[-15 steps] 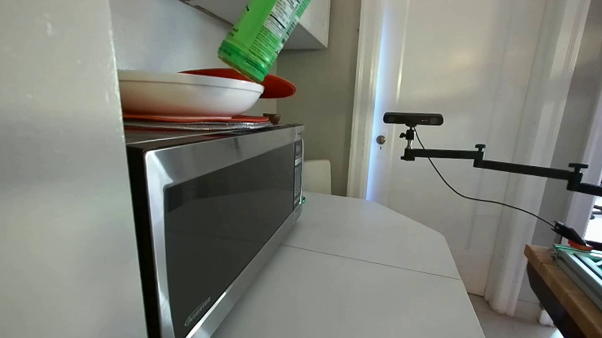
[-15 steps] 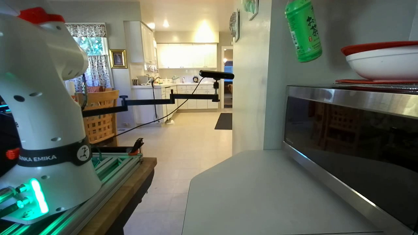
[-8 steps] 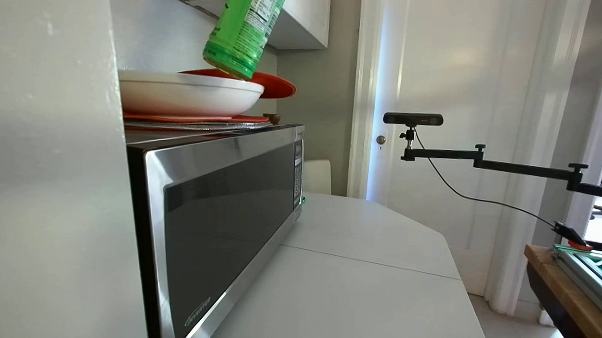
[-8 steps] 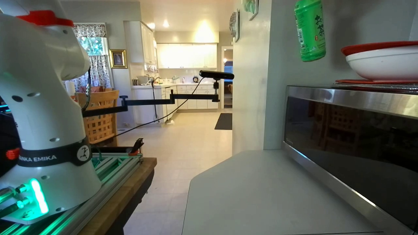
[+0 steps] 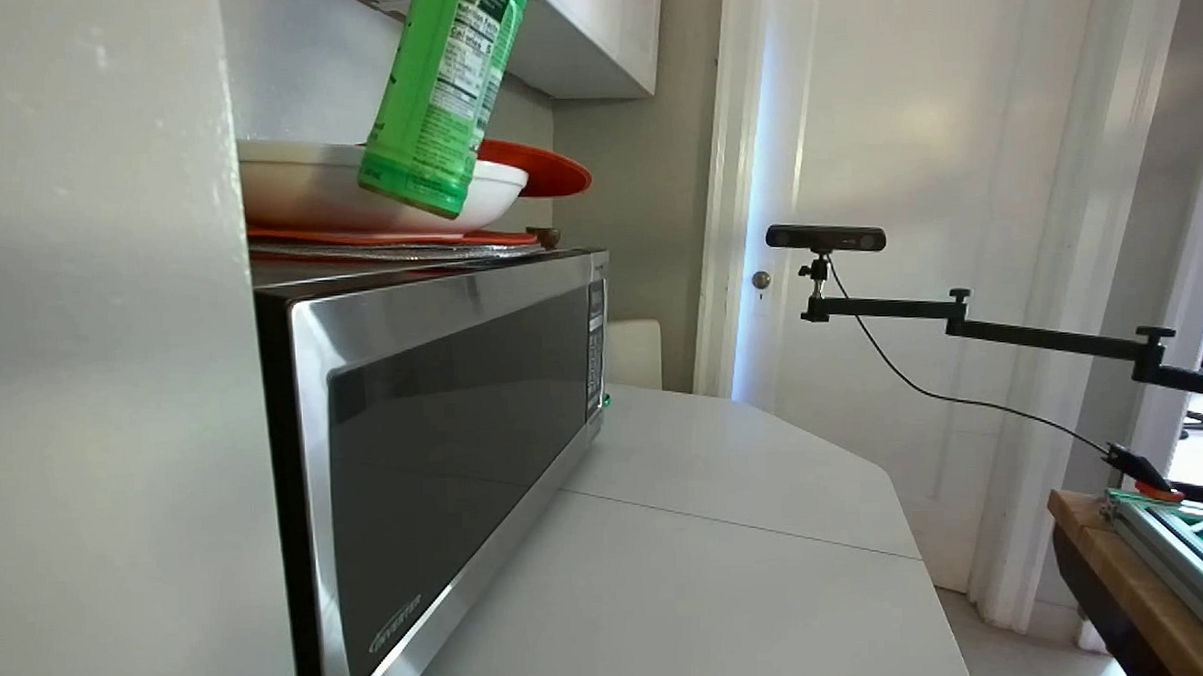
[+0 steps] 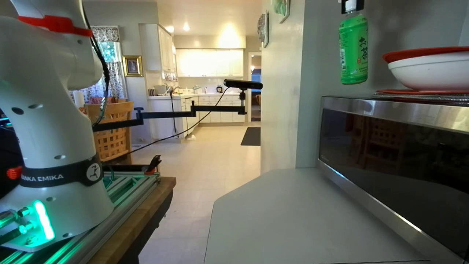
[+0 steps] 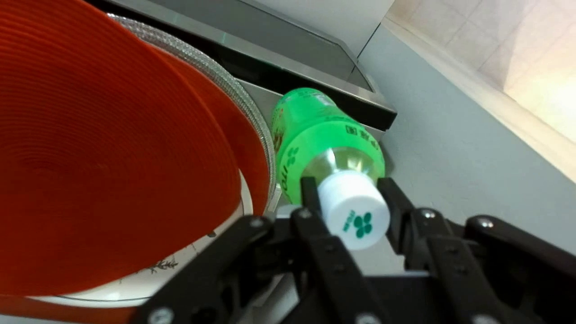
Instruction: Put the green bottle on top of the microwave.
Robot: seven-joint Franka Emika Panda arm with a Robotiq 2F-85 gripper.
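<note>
Closest to me in the wrist view, my hand [image 7: 349, 191] is clasped on the white cap [image 7: 354, 212] of the green bottle [image 7: 321, 130], parted just the cap's width. The bottle runs away below the hand, base leading, with the red dish [image 7: 112, 148] beside it. In an exterior view the white bowl [image 6: 432, 73] sits under that dish, near the bottle but apart. Farther down comes the microwave [image 6: 392, 150]; the base hangs clear above its top, so it isn't set down yet. In an exterior view the bottle [image 5: 443, 103] leans plainly, so I judge I must bring its long axis upright before lowering. Farthest from the hand spreads the worktop [image 5: 729, 544].
</note>
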